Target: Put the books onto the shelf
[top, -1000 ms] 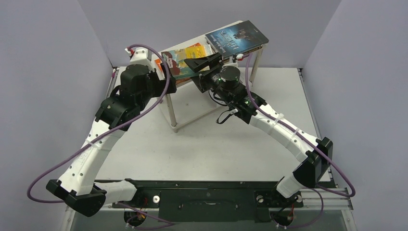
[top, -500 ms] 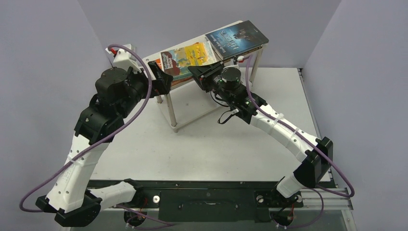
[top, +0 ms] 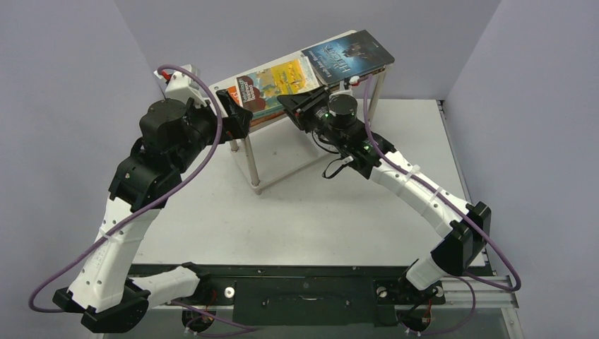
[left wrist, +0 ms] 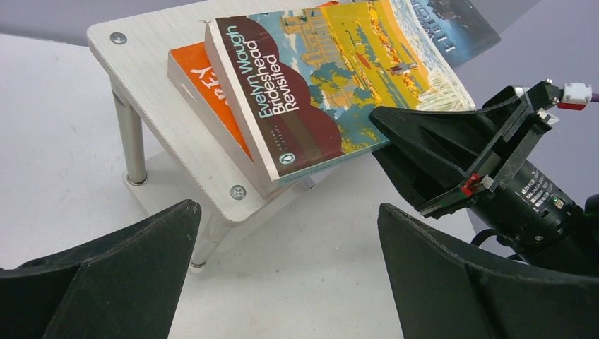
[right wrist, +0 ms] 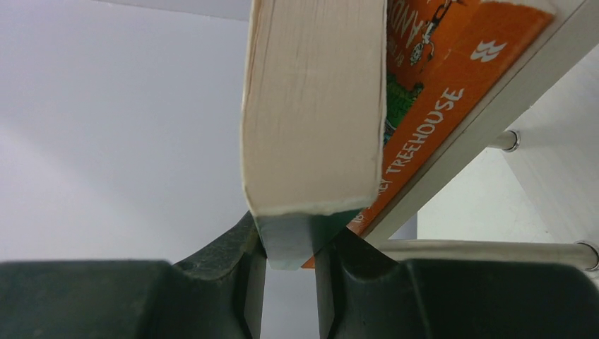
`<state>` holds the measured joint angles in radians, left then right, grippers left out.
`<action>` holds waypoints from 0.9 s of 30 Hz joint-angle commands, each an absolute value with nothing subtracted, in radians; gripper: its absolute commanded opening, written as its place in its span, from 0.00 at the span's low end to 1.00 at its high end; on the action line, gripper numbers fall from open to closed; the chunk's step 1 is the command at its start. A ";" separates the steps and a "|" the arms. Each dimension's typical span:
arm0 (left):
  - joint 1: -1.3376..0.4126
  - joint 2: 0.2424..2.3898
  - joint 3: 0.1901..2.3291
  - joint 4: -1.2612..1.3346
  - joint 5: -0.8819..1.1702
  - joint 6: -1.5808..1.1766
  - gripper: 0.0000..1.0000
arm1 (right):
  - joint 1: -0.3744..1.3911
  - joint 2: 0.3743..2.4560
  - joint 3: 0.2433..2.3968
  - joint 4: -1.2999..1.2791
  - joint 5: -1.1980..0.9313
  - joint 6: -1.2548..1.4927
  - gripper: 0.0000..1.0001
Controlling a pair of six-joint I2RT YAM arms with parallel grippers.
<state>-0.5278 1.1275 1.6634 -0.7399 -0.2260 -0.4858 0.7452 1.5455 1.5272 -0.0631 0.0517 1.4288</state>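
Atop the orange book [left wrist: 201, 85] at the left end of the shelf [left wrist: 141, 42], the yellow-teal book [left wrist: 332, 78] is being pinched by its overhanging corner in the right gripper [right wrist: 289, 247]. The left gripper [left wrist: 282, 212] is being held wide open, empty. Likely light, bendy, slick: a deeper bite is being advised.

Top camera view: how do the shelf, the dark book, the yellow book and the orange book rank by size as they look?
1. shelf
2. dark book and yellow book: about alike, so not ranked
3. orange book: mostly covered, only a sliver shows
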 commanded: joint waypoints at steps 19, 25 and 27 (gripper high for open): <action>-0.502 1.104 1.668 -0.731 -0.209 -0.484 0.96 | 0.675 1.630 1.766 -0.112 -0.205 1.316 0.28; -0.499 1.101 1.660 -0.729 -0.206 -0.485 0.96 | 0.674 1.605 1.735 -0.096 -0.207 1.321 0.55; -0.498 1.102 1.659 -0.728 -0.203 -0.485 0.96 | 0.673 1.595 1.727 -0.098 -0.207 1.318 0.60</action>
